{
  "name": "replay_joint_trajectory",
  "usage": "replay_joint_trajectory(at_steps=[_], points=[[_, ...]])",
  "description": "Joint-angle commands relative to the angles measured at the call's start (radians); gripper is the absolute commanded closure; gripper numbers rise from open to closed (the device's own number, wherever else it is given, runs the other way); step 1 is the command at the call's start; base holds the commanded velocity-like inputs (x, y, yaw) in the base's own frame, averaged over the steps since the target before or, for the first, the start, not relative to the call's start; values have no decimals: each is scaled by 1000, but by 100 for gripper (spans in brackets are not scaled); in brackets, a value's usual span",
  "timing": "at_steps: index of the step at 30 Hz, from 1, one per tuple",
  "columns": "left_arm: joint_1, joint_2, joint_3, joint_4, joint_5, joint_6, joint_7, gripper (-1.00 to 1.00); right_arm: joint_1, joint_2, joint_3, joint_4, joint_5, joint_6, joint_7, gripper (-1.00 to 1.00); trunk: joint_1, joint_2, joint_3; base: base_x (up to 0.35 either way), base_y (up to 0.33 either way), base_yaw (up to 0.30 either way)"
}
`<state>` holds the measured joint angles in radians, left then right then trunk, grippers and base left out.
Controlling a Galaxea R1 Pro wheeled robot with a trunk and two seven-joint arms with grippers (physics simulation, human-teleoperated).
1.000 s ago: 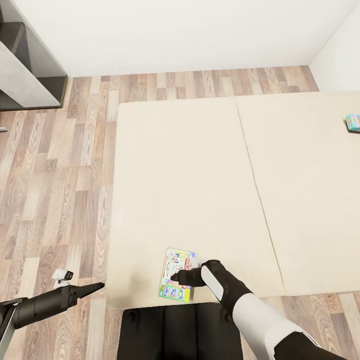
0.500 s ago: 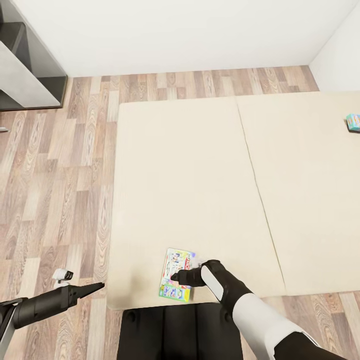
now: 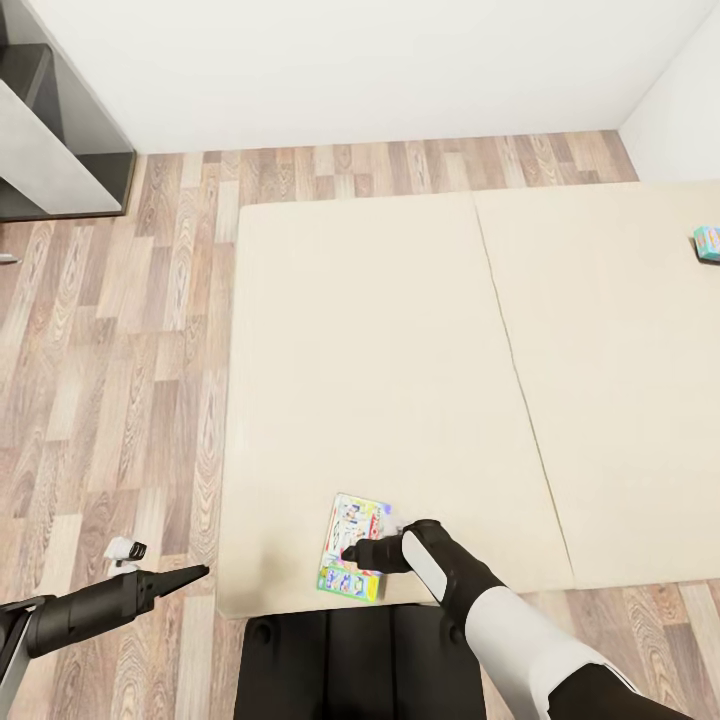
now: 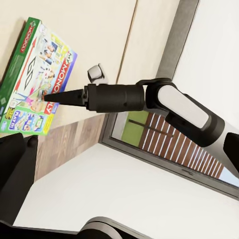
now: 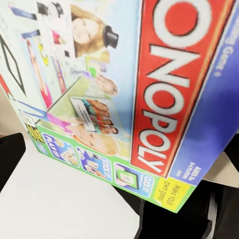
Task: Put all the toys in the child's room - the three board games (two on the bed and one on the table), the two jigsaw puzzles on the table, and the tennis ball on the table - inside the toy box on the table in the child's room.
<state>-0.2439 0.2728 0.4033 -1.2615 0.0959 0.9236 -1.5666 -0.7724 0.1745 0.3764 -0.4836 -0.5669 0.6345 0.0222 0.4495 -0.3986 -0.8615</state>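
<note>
The right tool (image 3: 350, 552) lay on the Monopoly box (image 3: 350, 562) at the bed (image 3: 400, 350) edge, seemingly clamped; the box could slip floorward.

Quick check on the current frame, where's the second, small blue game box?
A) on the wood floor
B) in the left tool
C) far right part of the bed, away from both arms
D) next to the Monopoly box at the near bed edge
C: in the head view the small blue game box lies on the bed's right mattress half at the picture's right edge, far from the Monopoly box at the near edge.
</note>
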Motion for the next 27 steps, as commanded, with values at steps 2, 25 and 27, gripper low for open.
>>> replay_joint_trajectory(at_steps=[2,25,27], points=[[0,0,0,0,-1,11,-4,-100,-1,0,1,0,4,-1,2,-100,1,-2,-1,0,0,0],[0,0,0,0,-1,11,-4,-100,-1,0,3,0,4,-15,2,-100,1,-2,-1,0,19,0],[0,0,0,0,-1,11,-4,-100,-1,0,3,0,4,-15,2,-100,1,-2,-1,0,0,0]])
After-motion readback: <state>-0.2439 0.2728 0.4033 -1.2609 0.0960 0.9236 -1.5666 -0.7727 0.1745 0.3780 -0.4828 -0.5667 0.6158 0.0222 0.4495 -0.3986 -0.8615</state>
